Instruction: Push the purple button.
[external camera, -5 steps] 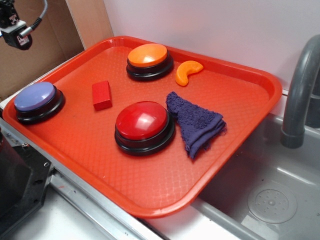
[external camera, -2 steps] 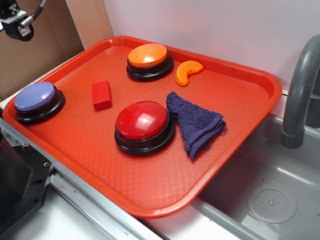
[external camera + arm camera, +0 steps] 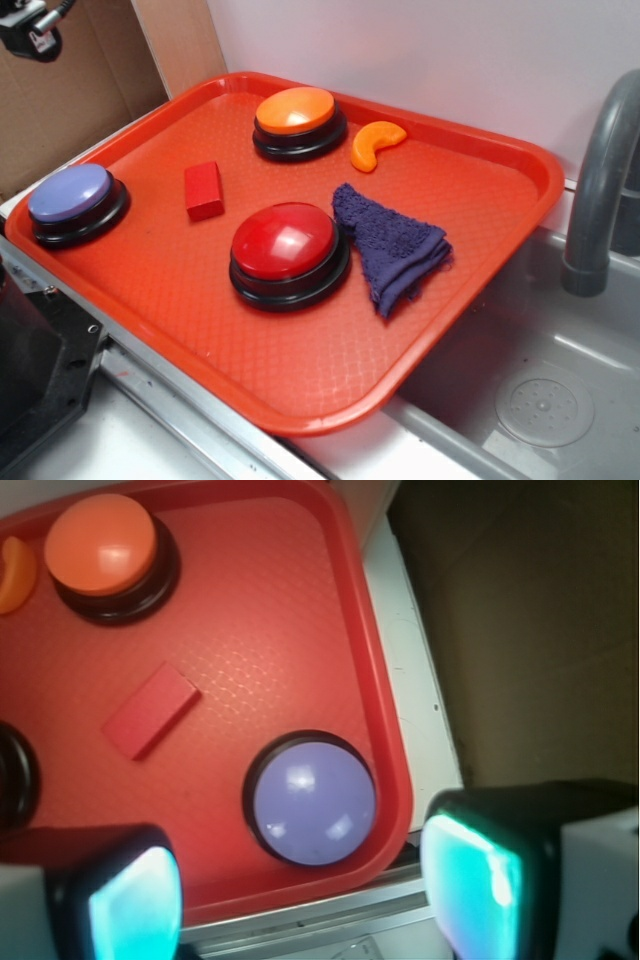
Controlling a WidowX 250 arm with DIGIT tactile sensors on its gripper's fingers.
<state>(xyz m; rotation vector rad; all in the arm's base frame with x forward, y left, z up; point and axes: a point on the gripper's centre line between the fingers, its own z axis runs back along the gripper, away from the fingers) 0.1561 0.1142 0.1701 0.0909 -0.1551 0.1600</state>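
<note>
The round lavender-topped purple button on its black base point(image 3: 72, 200) sits in the corner of the red textured plastic tray point(image 3: 300, 380), close against the raised rim on two sides. Open air lies above its dome; nothing covers it. The nearest obstacle is the small red rectangular block point(image 3: 204, 189), lying near it on the tray floor with a bare strip between. The orange-topped button point(image 3: 297, 118) and the larger red-topped button point(image 3: 286, 250) stand well apart. The gripper point(image 3: 300, 900) hangs high above, jaws spread wide, the button showing between them.
</note>
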